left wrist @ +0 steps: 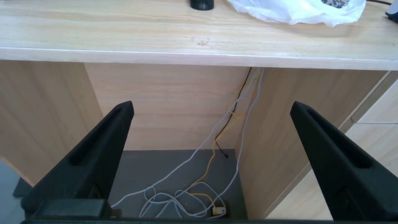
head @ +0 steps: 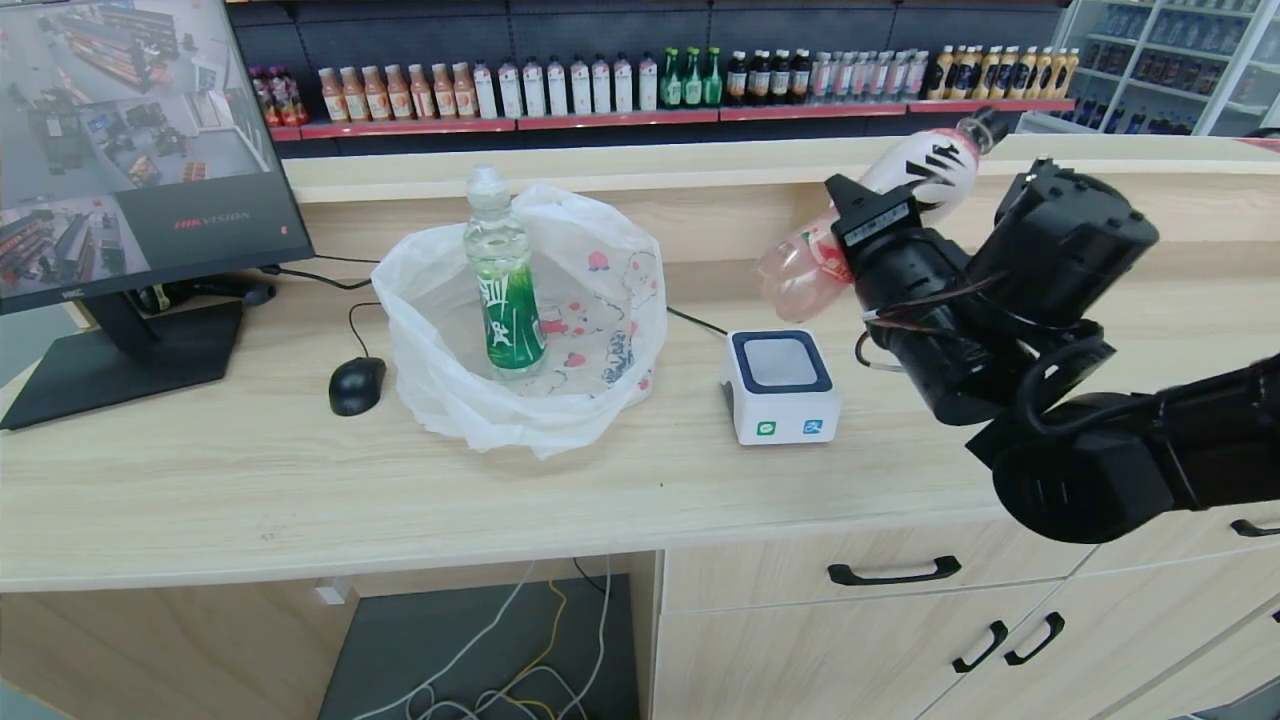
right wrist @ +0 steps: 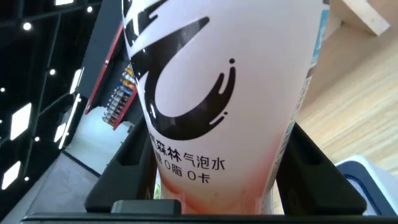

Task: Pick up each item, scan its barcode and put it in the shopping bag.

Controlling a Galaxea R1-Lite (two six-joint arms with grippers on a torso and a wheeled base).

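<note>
pink bottle (head: 805, 262) slanted, cap uppermost (base low)

We see bright, even indoor light on the pale wooden surface (head: 250, 480); shadows there are soft. Small white ceiling lamps (right wrist: 26, 27) glow in the right wrist view. Head-view lines bend near the edges.

The pink bottle (head: 925, 165) had its middle hidden behind the fingers (head: 872, 215) of the right gripper (head: 858, 232). In the right wrist view both its ends ran past the picture's edges, and the scanner (right wrist: 368, 180) was cut off at a corner. The monitor (head: 130, 130) was cropped at top and left. In the left wrist view the shopping bag (left wrist: 292, 9) and the mouse (left wrist: 202, 4) were clipped by the edge. The shelf bottles (head: 640, 82) were too small for their labels to be read.
</note>
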